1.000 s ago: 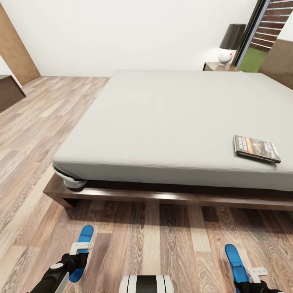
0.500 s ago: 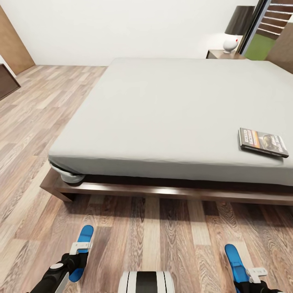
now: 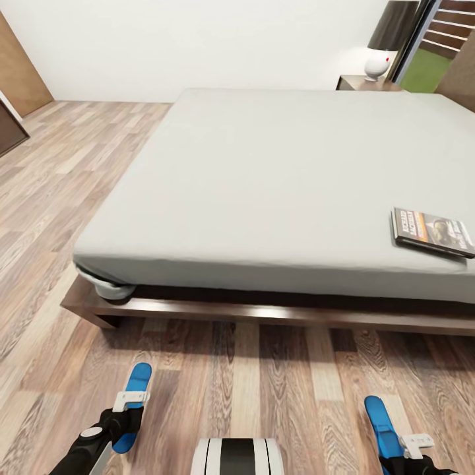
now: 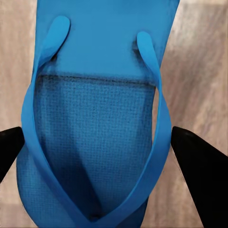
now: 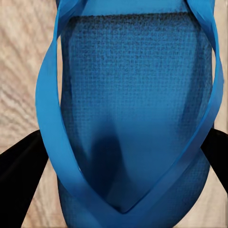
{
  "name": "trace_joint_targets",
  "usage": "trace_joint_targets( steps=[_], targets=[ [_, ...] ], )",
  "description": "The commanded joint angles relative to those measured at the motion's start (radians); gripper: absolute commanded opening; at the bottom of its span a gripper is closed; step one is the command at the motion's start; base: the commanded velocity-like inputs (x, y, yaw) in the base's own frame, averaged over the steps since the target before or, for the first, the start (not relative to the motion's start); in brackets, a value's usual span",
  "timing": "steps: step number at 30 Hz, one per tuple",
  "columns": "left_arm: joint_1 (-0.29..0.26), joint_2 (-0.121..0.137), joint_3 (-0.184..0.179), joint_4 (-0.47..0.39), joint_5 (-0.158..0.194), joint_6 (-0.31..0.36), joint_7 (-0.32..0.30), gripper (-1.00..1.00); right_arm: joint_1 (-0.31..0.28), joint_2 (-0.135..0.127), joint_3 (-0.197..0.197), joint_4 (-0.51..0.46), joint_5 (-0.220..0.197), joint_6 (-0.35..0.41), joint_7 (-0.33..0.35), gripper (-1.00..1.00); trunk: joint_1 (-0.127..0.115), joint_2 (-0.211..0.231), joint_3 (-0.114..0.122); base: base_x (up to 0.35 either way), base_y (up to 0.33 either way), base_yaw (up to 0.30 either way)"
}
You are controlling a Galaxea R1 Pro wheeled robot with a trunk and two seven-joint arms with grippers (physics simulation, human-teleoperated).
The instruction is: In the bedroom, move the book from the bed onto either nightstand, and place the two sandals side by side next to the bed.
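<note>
Sandals are in my grip, one per hand: my left fingers (image 4: 192, 156) are clamped on the left sandal (image 3: 135, 404), my right fingers (image 5: 19, 164) on the right sandal (image 3: 381, 422), both held low over the floor (image 3: 251, 376) near the bed (image 3: 264, 185). Neither is set down yet. As for the book (image 3: 432, 231), it lies on the mattress near the bed's edge; the nightstand (image 3: 363, 82) stands beyond the far corner.

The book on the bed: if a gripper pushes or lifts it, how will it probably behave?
The book looks thin and flat, so it is probably light and may bend when lifted by one edge. Lying flat on the smooth bed, it would likely slide, not roll or tip.
</note>
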Motion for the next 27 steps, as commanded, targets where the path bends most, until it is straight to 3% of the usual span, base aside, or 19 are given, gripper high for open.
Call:
trace_joint_targets(
  steps=[1,21,27],
  targets=[
    [0.000,0.001,-0.003,-0.002,0.010,0.005,0.001,-1.00,-0.001,-0.001,0.008,0.001,-0.010,-0.003,0.003,-1.00,0.000,0.000,-0.001,0.282,0.000,0.000],
    [0.000,0.002,-0.001,-0.002,0.010,-0.001,0.000,-1.00,0.000,-0.001,0.008,0.001,-0.010,-0.003,0.003,-1.00,0.000,0.000,-0.001,0.110,0.001,0.000],
    [0.000,0.002,-0.001,-0.001,0.010,-0.007,0.001,-1.00,0.000,-0.001,0.008,0.001,-0.010,-0.003,0.003,-1.00,0.000,0.000,-0.001,0.002,0.204,0.000]
  ],
)
